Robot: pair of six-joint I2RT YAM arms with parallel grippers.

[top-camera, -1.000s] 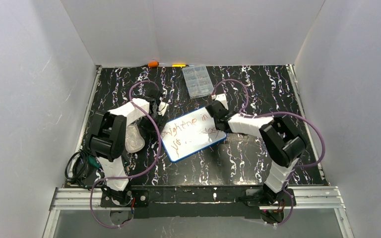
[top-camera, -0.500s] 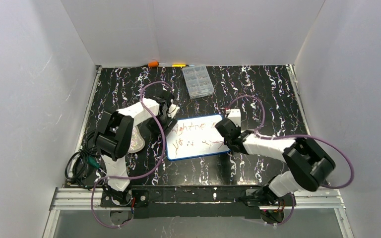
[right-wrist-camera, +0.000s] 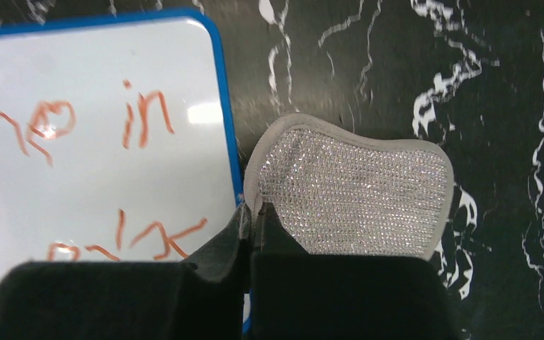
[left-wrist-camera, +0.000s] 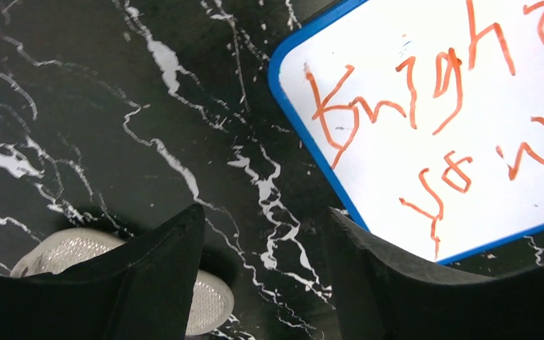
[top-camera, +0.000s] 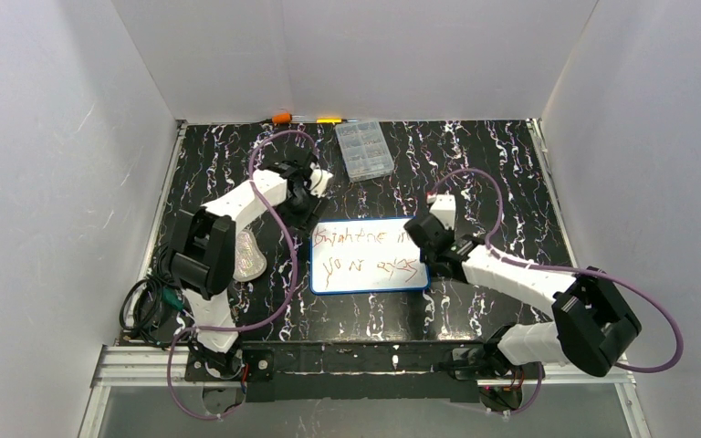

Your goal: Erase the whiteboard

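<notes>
I see the whiteboard [top-camera: 368,255] lying flat on the table [top-camera: 493,173], between my two arms. The left gripper [top-camera: 304,189] hangs over the table just beyond the board's far left corner. The right gripper [top-camera: 420,235] is at the board's right edge, pinching a pad [right-wrist-camera: 354,188] that sits just right of that edge. Another pad [top-camera: 247,257] lies left of the board, beside the left arm. The compartment box [top-camera: 363,150] sits behind the board.

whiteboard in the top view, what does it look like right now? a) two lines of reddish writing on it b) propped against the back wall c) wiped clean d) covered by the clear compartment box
A: the whiteboard lies flat between the two arms with two lines of reddish writing across its white face, and nothing lies on top of it.
</notes>
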